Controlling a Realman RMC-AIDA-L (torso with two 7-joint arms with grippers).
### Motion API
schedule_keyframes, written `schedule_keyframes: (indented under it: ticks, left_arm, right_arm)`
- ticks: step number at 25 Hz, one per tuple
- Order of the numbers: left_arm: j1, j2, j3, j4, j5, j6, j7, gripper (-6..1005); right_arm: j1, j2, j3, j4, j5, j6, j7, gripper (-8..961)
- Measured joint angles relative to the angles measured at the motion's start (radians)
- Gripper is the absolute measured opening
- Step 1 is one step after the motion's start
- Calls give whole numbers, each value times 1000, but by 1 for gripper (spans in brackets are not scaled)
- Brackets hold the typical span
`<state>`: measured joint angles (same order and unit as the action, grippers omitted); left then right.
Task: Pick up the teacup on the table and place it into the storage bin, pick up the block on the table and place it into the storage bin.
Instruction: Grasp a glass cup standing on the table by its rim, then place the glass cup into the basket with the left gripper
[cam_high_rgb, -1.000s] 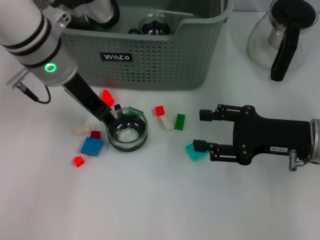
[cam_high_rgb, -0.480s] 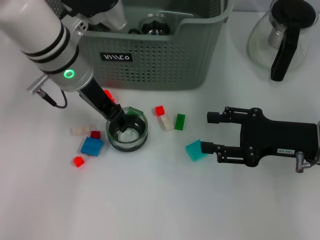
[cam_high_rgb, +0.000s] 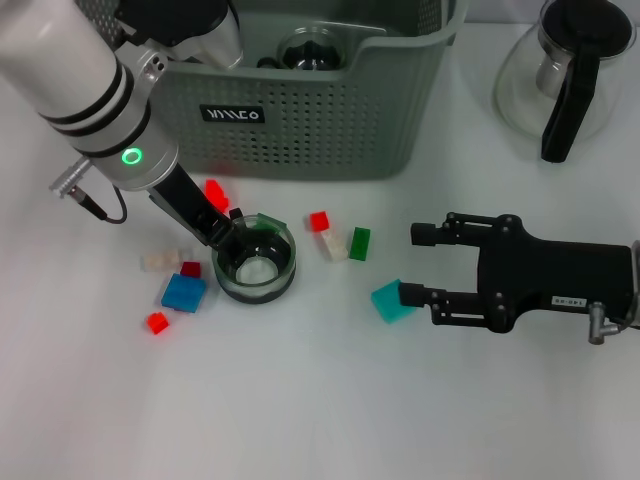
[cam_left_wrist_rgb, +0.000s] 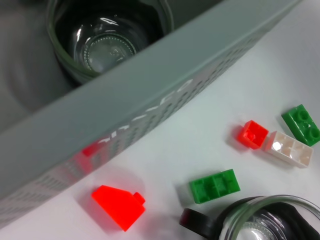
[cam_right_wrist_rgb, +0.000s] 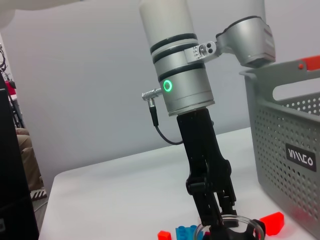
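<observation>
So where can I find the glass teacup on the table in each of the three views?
Head view: the teacup stands on the table in front of the storage bin, with the left gripper at its rim.
Left wrist view: only part of it shows at the picture's edge, beside a green block.
Right wrist view: its rim shows under the left gripper.
Shared landmark: the storage bin's black label.
</observation>
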<state>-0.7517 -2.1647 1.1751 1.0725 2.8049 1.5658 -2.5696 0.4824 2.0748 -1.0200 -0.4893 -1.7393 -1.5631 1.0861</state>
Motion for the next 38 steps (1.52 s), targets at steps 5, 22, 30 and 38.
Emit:
schedule_keyframes:
  ticks: [5, 22, 30, 38]
  left_arm:
    - [-7, 0, 5, -31, 8, -24, 2, 394]
    - [2, 20, -10, -20, 19, -16, -7, 163]
    - [-5, 71, -385, -48, -133, 161, 248, 43]
    - [8, 268, -704, -444, -642, 464, 579, 47]
  right_arm:
    - [1, 1, 0, 0, 0, 0, 0, 744]
    - [0, 2, 0, 0, 0, -1, 0, 745]
    - [-2, 2, 0, 0, 0, 0, 0, 745]
    - [-1, 4, 0, 0, 1, -1, 0, 745]
